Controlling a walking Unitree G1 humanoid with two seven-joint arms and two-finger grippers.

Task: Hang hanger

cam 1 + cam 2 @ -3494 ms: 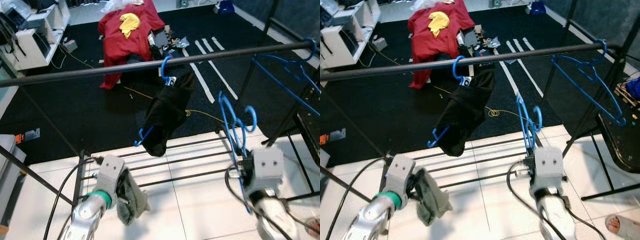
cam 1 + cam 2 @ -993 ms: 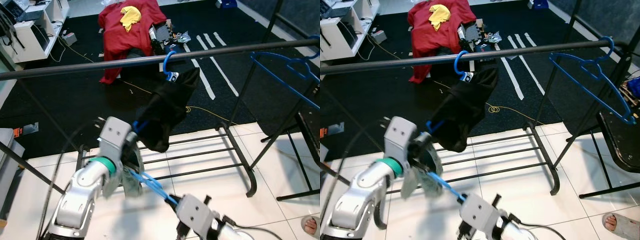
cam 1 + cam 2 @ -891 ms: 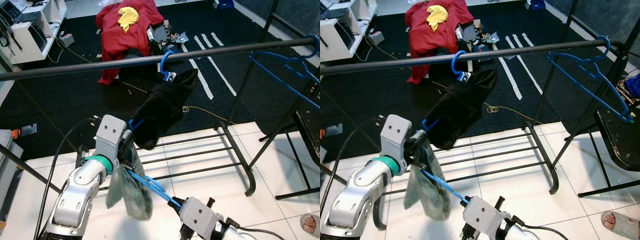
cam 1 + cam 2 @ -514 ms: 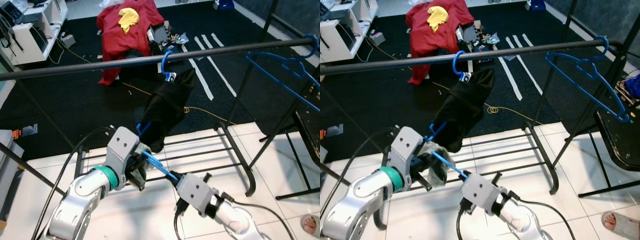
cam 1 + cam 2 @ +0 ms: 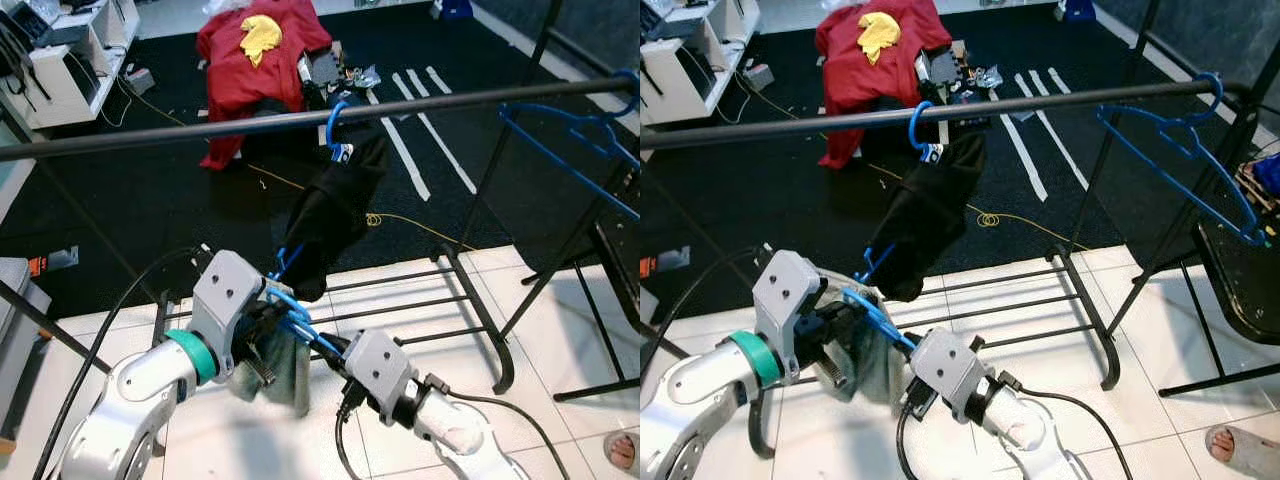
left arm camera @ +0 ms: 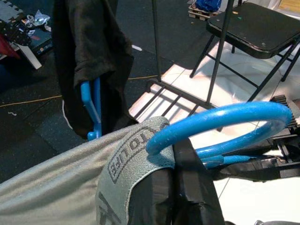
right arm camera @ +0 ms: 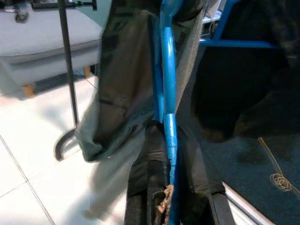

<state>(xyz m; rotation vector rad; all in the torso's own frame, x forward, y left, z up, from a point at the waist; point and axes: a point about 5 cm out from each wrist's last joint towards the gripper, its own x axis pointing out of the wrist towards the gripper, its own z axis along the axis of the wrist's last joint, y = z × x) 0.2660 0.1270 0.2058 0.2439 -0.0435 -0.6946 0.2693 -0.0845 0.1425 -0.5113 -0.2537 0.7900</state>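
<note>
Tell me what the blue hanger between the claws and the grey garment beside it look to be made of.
Blue hanger: probably plastic; smooth, glossy, thick rounded rod with highlights. Grey garment: soft matte fabric, likely a knit; it drapes in folds and carries a woven-looking lettered band.

Below the long dark rail (image 5: 300,120), the left gripper (image 5: 268,335) and the right gripper (image 5: 340,352) met over the white tiled floor (image 5: 560,330), the right one closed on a blue hanger (image 5: 300,320) between them. A grey-green garment (image 5: 278,365) drooped from the left gripper. Behind, a black garment (image 5: 335,205) hung from the rail on its own blue hook (image 5: 335,120), and an empty blue hanger (image 5: 580,150) hung at the rail's right end.
</note>
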